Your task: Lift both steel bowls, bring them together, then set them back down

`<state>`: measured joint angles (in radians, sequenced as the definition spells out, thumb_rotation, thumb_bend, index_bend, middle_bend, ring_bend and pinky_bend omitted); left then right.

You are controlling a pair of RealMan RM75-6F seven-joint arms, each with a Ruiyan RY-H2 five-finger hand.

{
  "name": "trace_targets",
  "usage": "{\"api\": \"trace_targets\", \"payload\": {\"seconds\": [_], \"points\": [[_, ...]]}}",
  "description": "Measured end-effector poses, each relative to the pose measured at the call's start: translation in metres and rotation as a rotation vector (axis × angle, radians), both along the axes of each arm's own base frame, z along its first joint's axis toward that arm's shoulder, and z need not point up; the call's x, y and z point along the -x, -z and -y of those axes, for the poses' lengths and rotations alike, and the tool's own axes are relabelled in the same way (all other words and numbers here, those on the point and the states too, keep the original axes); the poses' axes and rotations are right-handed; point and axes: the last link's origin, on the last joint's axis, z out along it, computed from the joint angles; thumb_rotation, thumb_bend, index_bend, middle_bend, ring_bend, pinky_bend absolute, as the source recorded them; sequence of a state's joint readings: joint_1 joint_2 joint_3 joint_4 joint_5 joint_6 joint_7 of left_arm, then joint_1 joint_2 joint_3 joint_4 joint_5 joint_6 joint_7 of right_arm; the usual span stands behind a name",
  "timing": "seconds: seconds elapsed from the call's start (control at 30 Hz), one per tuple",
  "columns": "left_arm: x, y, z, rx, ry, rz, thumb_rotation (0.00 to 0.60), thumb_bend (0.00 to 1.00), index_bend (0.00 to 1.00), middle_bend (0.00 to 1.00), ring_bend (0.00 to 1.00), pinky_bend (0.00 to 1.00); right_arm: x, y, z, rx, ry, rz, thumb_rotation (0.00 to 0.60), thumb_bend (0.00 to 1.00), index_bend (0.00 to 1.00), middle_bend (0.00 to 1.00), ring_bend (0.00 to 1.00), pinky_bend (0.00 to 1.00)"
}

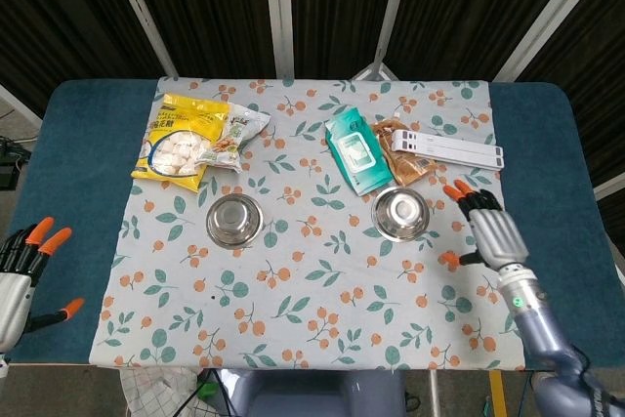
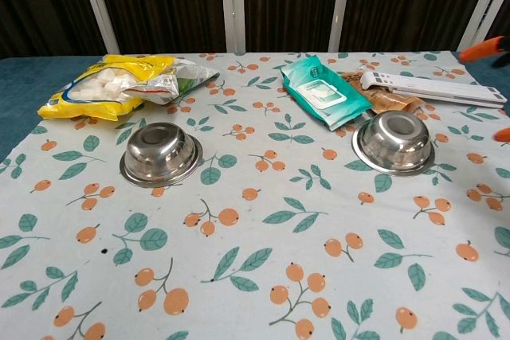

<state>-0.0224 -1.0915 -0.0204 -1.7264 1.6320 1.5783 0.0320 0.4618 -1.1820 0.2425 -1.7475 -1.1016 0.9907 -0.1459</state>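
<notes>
Presently both round polished steel bowls lie upside down on the floral tablecloth [image 1: 312, 310], well apart from each other; neither is lifted. The left steel bowl [image 1: 234, 220] sits just below the yellow snack bag [image 1: 179, 141]. The right steel bowl [image 1: 399, 213] sits just below the teal wipes packet [image 1: 355, 150] and the brown sachet [image 1: 401, 160], with the white flat device [image 1: 449, 149] beyond.

The deciding relation: the right steel bowl lies just to the inner side of the right hand [image 1: 491, 233], at about the same depth on the table. The bowls are round, so no long axis governs the approach. The left steel bowl lies well apart from the left hand [image 1: 21, 275], which sits over the blue table edge [image 1: 59, 202] near the front corner. The right hand is therefore much the nearer to its bowl.

Both hands hold nothing, with orange-tipped fingers spread apart and touching no object. In the chest view only the right hand's orange fingertips [image 2: 483, 48] show at the frame edge.

Judgement: the task stands at the reaching stage; the left arm has the longer approach.
</notes>
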Motion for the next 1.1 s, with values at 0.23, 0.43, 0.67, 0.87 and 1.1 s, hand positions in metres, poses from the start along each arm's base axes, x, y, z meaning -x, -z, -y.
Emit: {"api": "trace_targets", "payload": {"seconds": [0.23,0.43,0.67,0.87,1.1], "points": [[0.002,0.002,-0.003,-0.016,-0.007,0.000,0.600,0.01,0.15,0.00,0.00,0.03,-0.035,0.058,0.035,-0.014,-0.035,0.024,0.600,0.01,0.14,0.06,0.11,0.00],[0.008,0.000,-0.003,-0.025,-0.024,-0.004,0.600,0.01,0.15,0.00,0.00,0.03,-0.046,0.083,0.047,-0.027,-0.029,0.023,0.600,0.01,0.14,0.06,0.11,0.00],[0.013,-0.001,-0.006,-0.028,-0.035,-0.002,0.600,0.01,0.15,0.00,0.00,0.03,-0.038,0.094,0.052,-0.046,0.006,-0.018,0.600,0.01,0.15,0.06,0.11,0.00],[0.013,-0.001,-0.005,-0.032,-0.035,-0.006,0.600,0.01,0.15,0.00,0.00,0.03,-0.026,0.099,0.057,-0.056,0.033,-0.061,0.600,0.01,0.15,0.06,0.11,0.00],[0.012,-0.001,-0.004,-0.037,-0.032,-0.003,0.600,0.01,0.15,0.00,0.00,0.03,-0.017,0.103,0.059,-0.056,0.044,-0.084,0.600,0.01,0.17,0.06,0.14,0.00]]}}
